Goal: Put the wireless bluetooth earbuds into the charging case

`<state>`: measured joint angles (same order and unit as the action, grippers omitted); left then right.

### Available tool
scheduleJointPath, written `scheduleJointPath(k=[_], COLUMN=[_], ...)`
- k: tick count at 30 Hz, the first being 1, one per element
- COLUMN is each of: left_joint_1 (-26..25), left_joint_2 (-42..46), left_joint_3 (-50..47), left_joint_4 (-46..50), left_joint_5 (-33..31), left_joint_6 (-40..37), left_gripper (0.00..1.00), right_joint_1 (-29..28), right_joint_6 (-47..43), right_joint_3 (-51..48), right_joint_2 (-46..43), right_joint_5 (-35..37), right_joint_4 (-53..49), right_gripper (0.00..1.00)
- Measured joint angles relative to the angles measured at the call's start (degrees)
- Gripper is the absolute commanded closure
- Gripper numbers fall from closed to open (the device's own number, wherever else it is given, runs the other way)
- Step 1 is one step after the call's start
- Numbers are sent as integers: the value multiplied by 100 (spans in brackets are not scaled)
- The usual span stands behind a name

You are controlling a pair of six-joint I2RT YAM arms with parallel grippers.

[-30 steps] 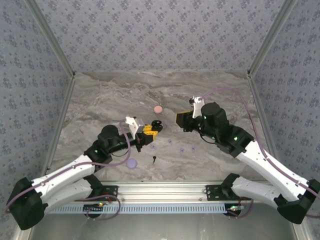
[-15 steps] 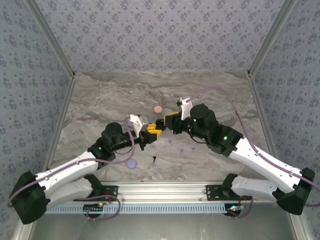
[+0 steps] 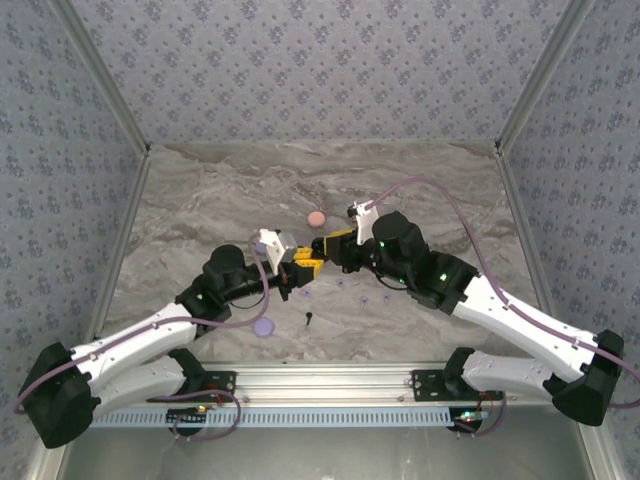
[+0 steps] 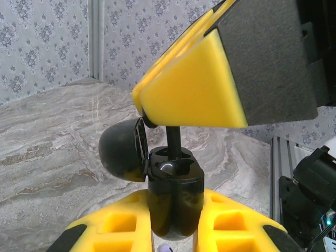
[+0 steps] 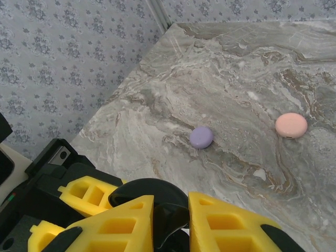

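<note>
both arms reaching inward, left hand (image 3: 300, 265) low, right hand (image 3: 330, 248) above it, tips almost touching (both pinched narrow)

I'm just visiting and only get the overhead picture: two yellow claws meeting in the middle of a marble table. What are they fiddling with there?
Observer: The left wrist camera shows the left gripper clamped round a small round black charging case, with its lid swung open to one side.
Operator: And what is the other claw doing?
Observer: The right gripper sits right over the case, and a thin black earbud stem runs from under its fingers down into the open case.
Operator: So is the earbud fully in?
Observer: Not yet. A stretch of the stem stands bare between the fingers and the case's rim.
</note>
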<state>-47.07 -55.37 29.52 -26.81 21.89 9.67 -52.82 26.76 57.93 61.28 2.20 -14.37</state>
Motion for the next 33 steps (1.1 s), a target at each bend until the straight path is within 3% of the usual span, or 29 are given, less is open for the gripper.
scheduleJointPath(k=[25, 33], left_joint_1=[0, 0], left_joint_2=[2, 2], left_joint_3=[0, 0], left_joint_4=[22, 2], left_joint_5=[-4, -4], left_joint_6=[0, 0], left_gripper=[100, 100], right_joint_1=[-87, -96], right_joint_6=[238, 317], right_joint_3=[-81, -81], right_joint_2=[0, -7], right_joint_5=[-2, -28], right_joint_4=[-37, -146], right_gripper=[76, 52])
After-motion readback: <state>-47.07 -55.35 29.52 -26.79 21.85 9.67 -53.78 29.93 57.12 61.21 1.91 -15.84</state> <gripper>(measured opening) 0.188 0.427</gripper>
